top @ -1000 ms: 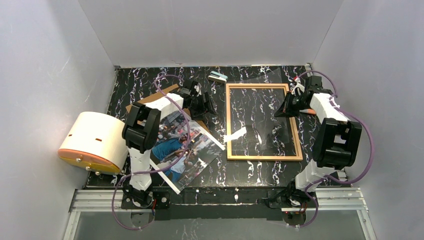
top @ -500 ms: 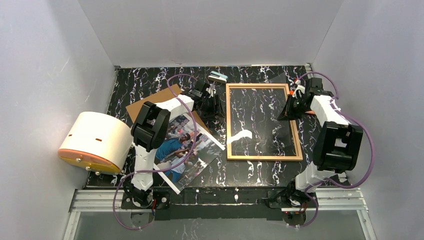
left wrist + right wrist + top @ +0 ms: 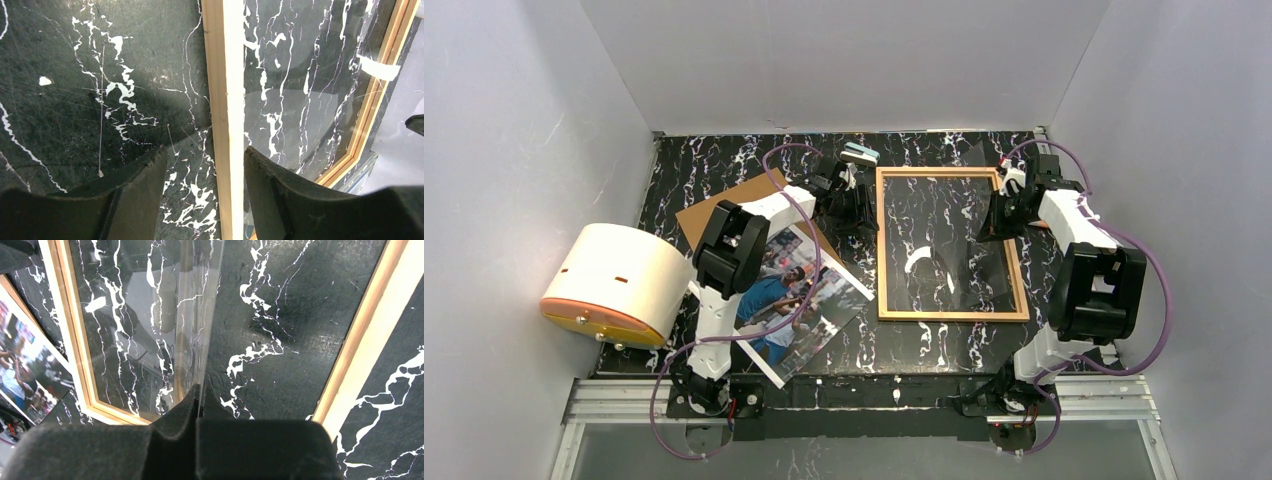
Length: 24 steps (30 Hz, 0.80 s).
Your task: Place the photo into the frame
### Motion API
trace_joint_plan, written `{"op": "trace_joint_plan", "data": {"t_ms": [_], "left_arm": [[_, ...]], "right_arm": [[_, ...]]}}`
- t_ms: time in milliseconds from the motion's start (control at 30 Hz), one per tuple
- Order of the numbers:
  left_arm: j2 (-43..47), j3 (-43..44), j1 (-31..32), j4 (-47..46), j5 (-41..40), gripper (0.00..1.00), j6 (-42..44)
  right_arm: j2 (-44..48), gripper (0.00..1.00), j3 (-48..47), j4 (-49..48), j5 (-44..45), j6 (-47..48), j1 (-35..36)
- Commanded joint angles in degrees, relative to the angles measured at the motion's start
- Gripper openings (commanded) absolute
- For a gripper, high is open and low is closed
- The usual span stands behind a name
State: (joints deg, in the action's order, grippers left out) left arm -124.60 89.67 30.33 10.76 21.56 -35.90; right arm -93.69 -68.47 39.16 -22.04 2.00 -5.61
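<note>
Where my two arms reach out, the table is black marble veined in white, boxed in by plain white walls. Well to the left of my left gripper sits a cream drum with an orange rim. A brown backing board lies just left of that gripper. The photo lies flat and askew in front of it, partly under my left arm. It is a glossy street scene with blue shirts and a thin white border.

The frame, thin light wood, lies flat between my grippers. The top view hides my left jaws. The left wrist camera shows them half-wide astride the frame's left rail, with bare marble between the wood and one finger.

Only glare marks the clear pane from above. The right wrist camera shows my right gripper pinched tight on its edge, with the sheet tilted up out of the frame.
</note>
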Motion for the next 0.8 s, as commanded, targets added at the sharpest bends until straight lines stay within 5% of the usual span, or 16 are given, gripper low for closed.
{"op": "trace_joint_plan", "data": {"t_ms": [0, 367, 767], "left_arm": [[-1.3, 1.9, 0.4, 1.4, 0.2, 0.55, 1.2], [-3.3, 3.3, 0.6, 2.4, -0.2, 0.55, 1.0], [-4.9, 3.4, 0.8, 3.0, -0.4, 0.57, 0.4]], "right_arm": [[0.4, 0.01, -1.4, -1.2, -0.2, 2.7, 0.3], [0.8, 0.01, -1.4, -0.8, 7.9, 1.1, 0.3], [1.0, 0.01, -0.5, -1.6, 3.6, -0.3, 0.3]]}}
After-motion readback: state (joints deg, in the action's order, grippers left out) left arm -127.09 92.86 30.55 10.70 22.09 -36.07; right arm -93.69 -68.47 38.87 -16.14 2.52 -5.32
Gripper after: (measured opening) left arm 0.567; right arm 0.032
